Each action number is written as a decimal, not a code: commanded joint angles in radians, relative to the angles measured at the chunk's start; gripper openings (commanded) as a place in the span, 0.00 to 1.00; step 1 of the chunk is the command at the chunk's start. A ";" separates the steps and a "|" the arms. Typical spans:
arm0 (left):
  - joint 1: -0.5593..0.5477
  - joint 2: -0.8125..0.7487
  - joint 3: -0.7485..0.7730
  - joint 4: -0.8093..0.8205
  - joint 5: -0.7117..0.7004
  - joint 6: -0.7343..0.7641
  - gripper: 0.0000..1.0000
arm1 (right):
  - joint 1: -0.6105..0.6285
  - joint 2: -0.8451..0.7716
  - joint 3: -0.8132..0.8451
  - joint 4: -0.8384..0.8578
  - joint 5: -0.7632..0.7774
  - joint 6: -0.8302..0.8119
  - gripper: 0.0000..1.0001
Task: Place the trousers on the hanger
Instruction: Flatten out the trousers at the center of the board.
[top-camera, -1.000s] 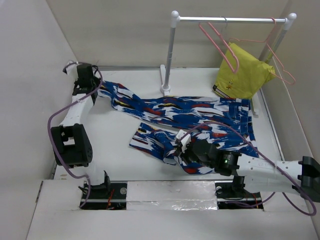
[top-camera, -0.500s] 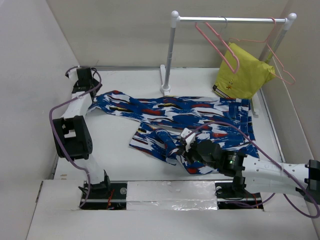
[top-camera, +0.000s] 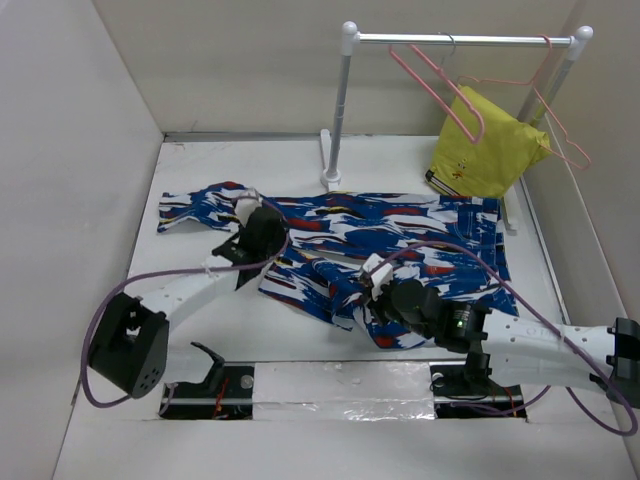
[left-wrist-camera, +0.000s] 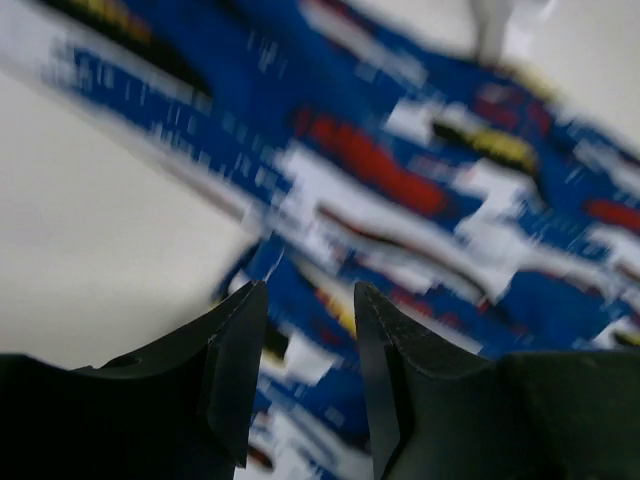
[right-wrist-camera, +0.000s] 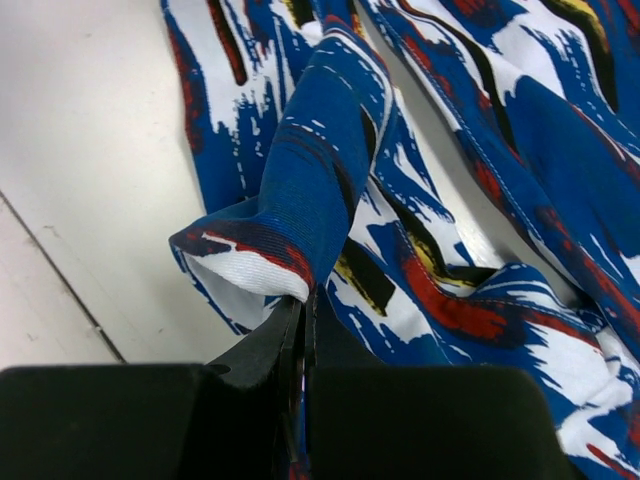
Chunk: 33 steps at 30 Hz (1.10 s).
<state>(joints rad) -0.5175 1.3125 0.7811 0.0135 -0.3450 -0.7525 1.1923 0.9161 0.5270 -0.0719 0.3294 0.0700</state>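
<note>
The blue patterned trousers (top-camera: 400, 225) lie spread across the table, waist to the right and legs to the left. My left gripper (top-camera: 252, 218) hovers open over the upper leg, with blurred cloth (left-wrist-camera: 420, 190) beneath its fingers (left-wrist-camera: 240, 340) and nothing between them. My right gripper (top-camera: 372, 283) is shut on a raised fold of the lower leg's hem (right-wrist-camera: 300, 200). The bare pink hanger (top-camera: 436, 95) hangs on the rail at the back right.
The white rail (top-camera: 455, 40) stands on two posts at the back right. A second pink hanger (top-camera: 565, 125) on it carries a yellow garment (top-camera: 485, 145). White walls close in the table (top-camera: 210, 310) on the left, back and right.
My left gripper has let go of the leg end at the far left, opened, and swung right over the trousers. The leg end now lies flat. My right gripper barely moved.
</note>
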 joint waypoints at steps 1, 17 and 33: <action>-0.039 -0.108 -0.138 -0.112 -0.068 -0.131 0.38 | 0.007 -0.019 0.042 -0.009 0.076 0.016 0.00; -0.153 -0.277 -0.387 -0.224 0.018 -0.397 0.48 | -0.045 -0.006 0.045 0.018 0.074 0.027 0.00; -0.116 -0.349 -0.156 -0.297 -0.221 -0.282 0.00 | -0.065 -0.097 0.034 -0.106 0.209 0.125 0.75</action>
<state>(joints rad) -0.6327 1.0836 0.4816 -0.1940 -0.4171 -1.0824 1.1427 0.8455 0.5293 -0.1432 0.4477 0.1486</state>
